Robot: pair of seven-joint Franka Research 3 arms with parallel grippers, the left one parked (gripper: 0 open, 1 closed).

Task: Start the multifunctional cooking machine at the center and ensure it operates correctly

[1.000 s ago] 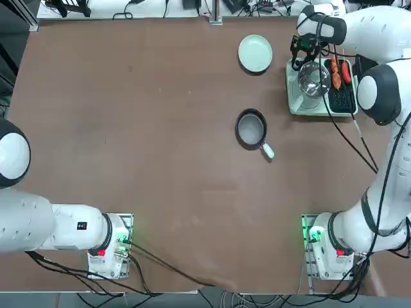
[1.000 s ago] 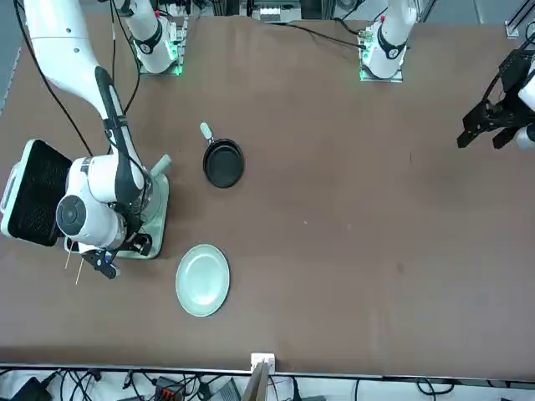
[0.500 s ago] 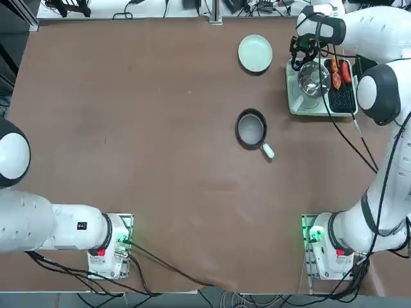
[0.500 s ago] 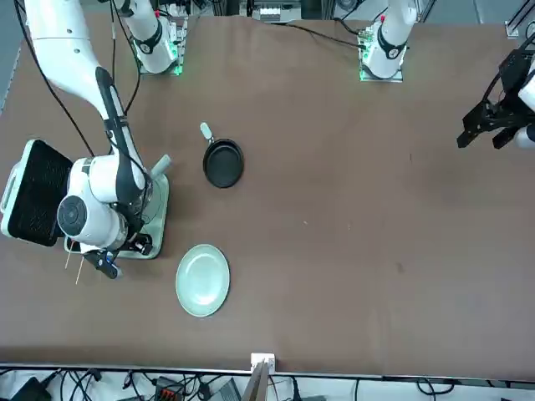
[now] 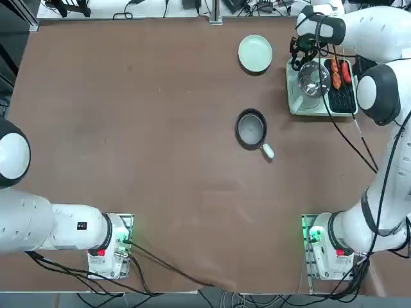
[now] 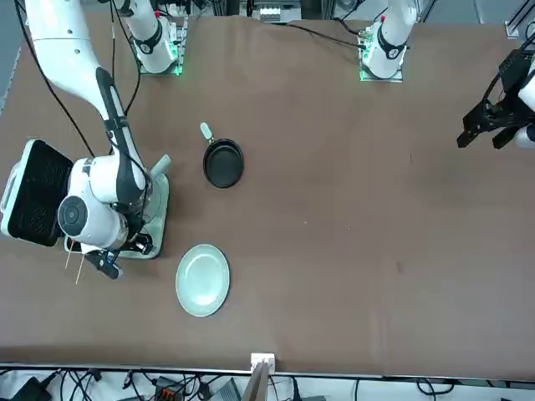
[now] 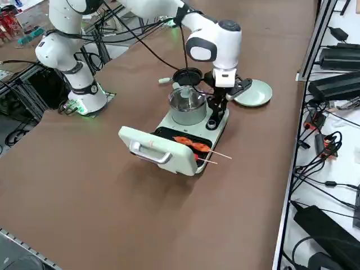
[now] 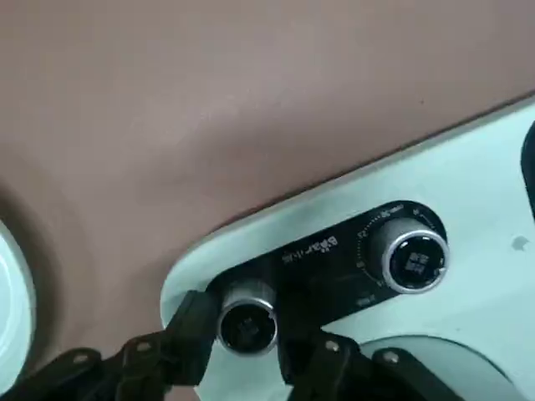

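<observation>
The pale mint-green rectangular cooking machine [image 5: 319, 88], with steel pot and black grill plate, sits directly under the right gripper [image 8: 249, 349], whose black fingers are clamped on its small round silver knob [image 8: 247, 317], a round pale green plate [image 5: 255, 52] just beside.

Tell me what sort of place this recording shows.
Likely a robotics lab set up as a mock kitchen: a bare brown table, cables and electronics along its edge, and a cooker whose knob the right claw grips.
</observation>
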